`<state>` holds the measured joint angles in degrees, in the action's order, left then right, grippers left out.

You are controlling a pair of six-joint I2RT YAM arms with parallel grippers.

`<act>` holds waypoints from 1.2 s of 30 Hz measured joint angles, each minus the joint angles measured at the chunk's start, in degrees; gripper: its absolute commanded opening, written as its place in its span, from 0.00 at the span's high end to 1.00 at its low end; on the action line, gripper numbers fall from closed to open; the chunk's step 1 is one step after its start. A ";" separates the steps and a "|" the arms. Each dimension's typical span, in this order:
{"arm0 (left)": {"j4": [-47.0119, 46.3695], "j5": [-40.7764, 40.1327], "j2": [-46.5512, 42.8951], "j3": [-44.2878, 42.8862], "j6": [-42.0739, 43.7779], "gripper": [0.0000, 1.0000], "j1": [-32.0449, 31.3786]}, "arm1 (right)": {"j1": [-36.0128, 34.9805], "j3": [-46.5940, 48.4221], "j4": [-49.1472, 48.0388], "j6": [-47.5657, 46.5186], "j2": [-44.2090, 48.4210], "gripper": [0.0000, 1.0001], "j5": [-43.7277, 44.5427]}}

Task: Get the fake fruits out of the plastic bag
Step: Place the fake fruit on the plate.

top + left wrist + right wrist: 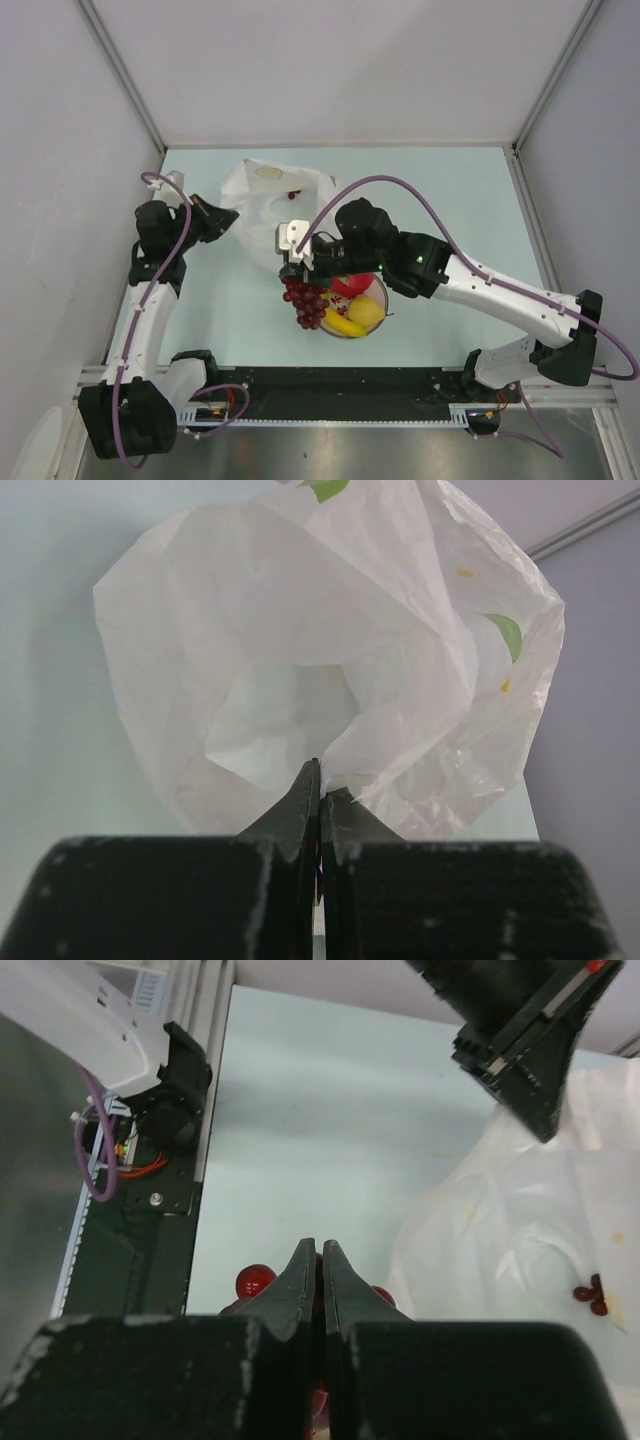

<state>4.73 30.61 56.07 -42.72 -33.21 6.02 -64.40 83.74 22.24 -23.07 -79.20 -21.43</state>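
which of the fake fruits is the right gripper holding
The bunch of dark grapes, pinched in the right gripper; the banana, lemon and red fruit lie loose on the plate.

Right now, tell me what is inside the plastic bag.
A few loose dark red grapes show on or through the plastic bag; which, I cannot tell. Its crumpled folds cover the rest of the inside.

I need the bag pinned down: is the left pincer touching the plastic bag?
Touching. The left wrist view shows the left pincer shut on a fold of the plastic bag at its tips.
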 measured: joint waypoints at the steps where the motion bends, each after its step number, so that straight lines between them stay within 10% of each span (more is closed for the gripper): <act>1: 0.00 0.00 -0.22 0.00 0.02 1.00 0.00 | -0.35 -0.22 1.01 -0.09 0.04 1.00 -0.04; 36: 0.35 -0.66 0.57 0.52 2.38 1.00 0.28 | 10.91 -15.96 -10.01 19.50 0.98 1.00 0.48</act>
<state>5.08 29.95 56.64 -42.19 -30.83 6.31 -53.49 67.79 12.23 -3.57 -78.22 -20.95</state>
